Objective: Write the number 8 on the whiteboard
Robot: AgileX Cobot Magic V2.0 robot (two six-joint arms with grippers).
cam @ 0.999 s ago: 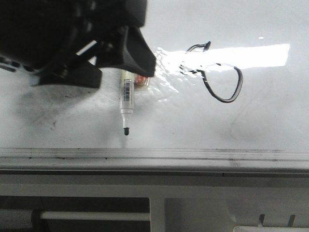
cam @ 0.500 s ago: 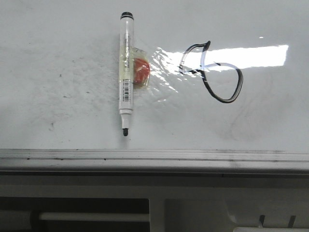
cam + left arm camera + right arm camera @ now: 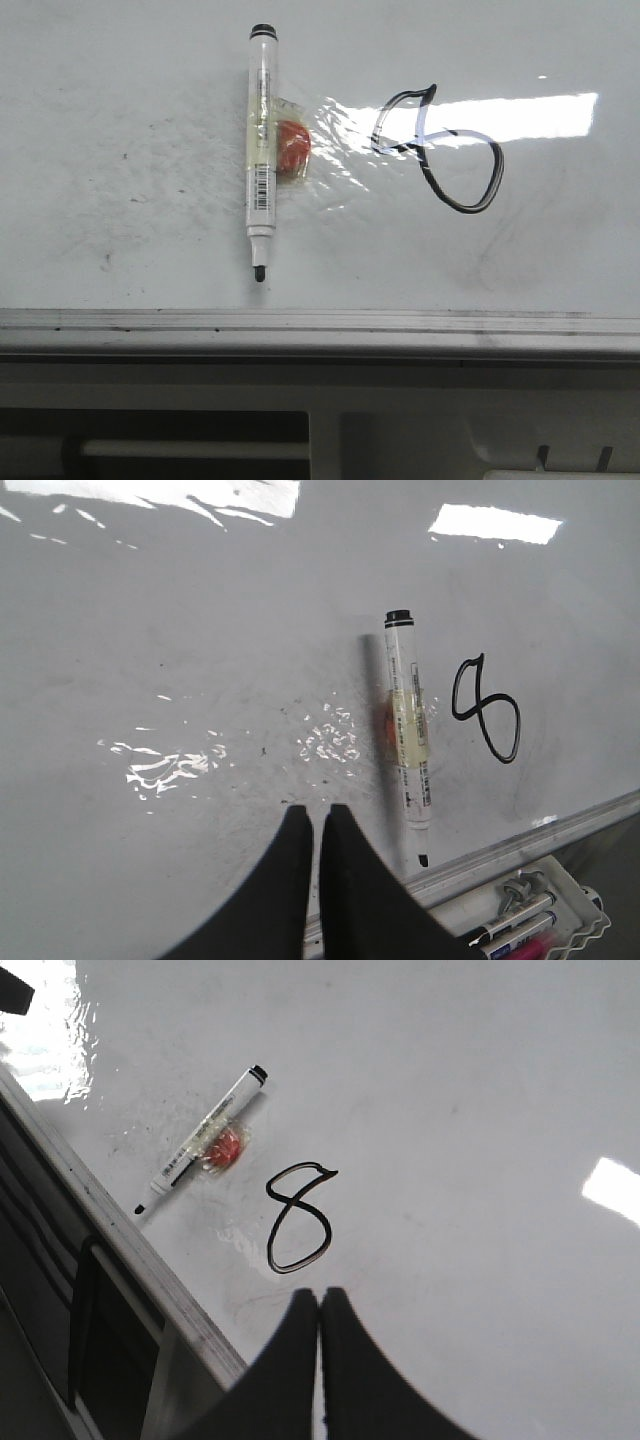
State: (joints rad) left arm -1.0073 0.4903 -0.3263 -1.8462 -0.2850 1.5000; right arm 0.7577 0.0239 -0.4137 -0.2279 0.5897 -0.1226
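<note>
Already the number 8 point(image 3: 440, 150) stands center-right on the whiteboard point(image 3: 120, 120); the marker point(image 3: 261, 150) lies free. Both grippers, left point(image 3: 318, 815) and right point(image 3: 319, 1298), are clenched and empty, so probably only retreat remains.

**A:** What sits below the work surface?

**B:** A pale grey frame point(image 3: 320, 385). Under it are dark openings point(image 3: 150, 422), and a white bar point(image 3: 190, 448) runs across the left one.

**A:** Anything off to the side?

**B:** A white tray point(image 3: 577, 940) with a wavy rim. It holds spare markers point(image 3: 515, 920), one with a pink end.

**A:** And the light?

**B:** It comes from overhead and shows as a bright rectangular glare point(image 3: 520, 115), with a small bright spot point(image 3: 541, 77) just beyond it. No walls, floor or windows are in view.
</note>
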